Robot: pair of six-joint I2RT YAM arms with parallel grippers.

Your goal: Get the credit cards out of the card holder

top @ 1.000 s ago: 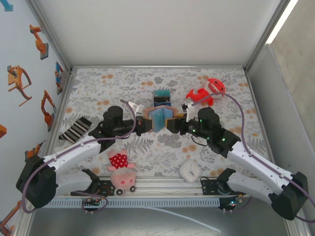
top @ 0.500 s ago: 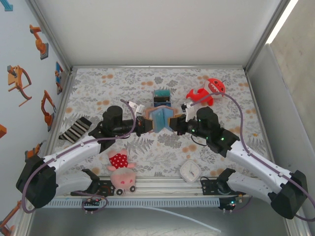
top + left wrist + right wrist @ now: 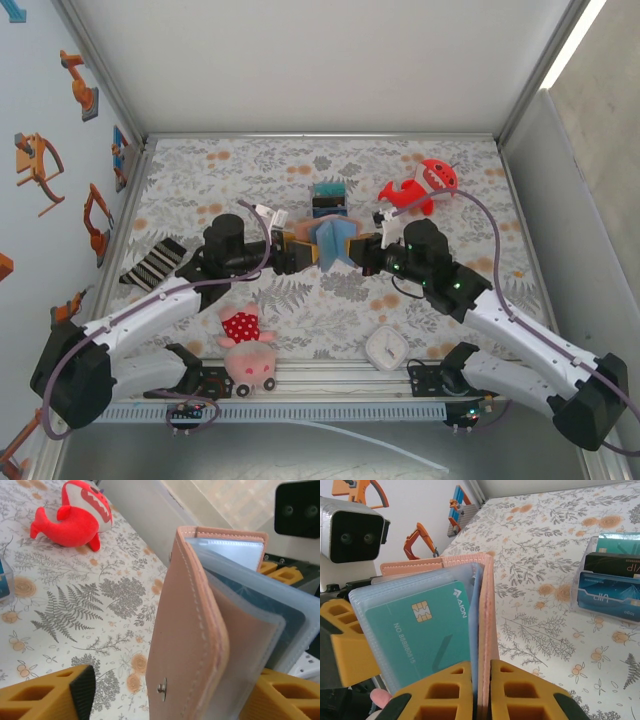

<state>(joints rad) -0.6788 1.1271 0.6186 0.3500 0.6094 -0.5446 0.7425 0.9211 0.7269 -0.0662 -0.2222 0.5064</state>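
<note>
The card holder [image 3: 330, 240], tan-pink leather with clear sleeves, stands upright and fanned open above the mat between both grippers. My right gripper [image 3: 481, 692] is shut on its leather cover [image 3: 487, 610]. One of the credit cards [image 3: 420, 630], teal with a gold chip, sits in the front sleeve. In the left wrist view the holder's snap-side cover [image 3: 185, 645] rises between my left gripper's [image 3: 167, 700] open jaws, with a clear gap to the left finger [image 3: 50, 697]. A dark card [image 3: 280, 612] shows through a sleeve. From above, the left gripper [image 3: 300, 255] and the right gripper [image 3: 358, 255] flank the holder.
A clear stand of teal, black and blue cards [image 3: 328, 195] [image 3: 610, 580] sits just behind the holder. A red shark toy [image 3: 420, 188] [image 3: 75, 520] lies at the back right. A pink plush [image 3: 245, 350], a white clock [image 3: 385, 347] and a striped cloth [image 3: 155, 262] lie nearer.
The right gripper closed on the holder's cover. After that the left gripper opened, letting go of its side, and drew back slightly to the left.
</note>
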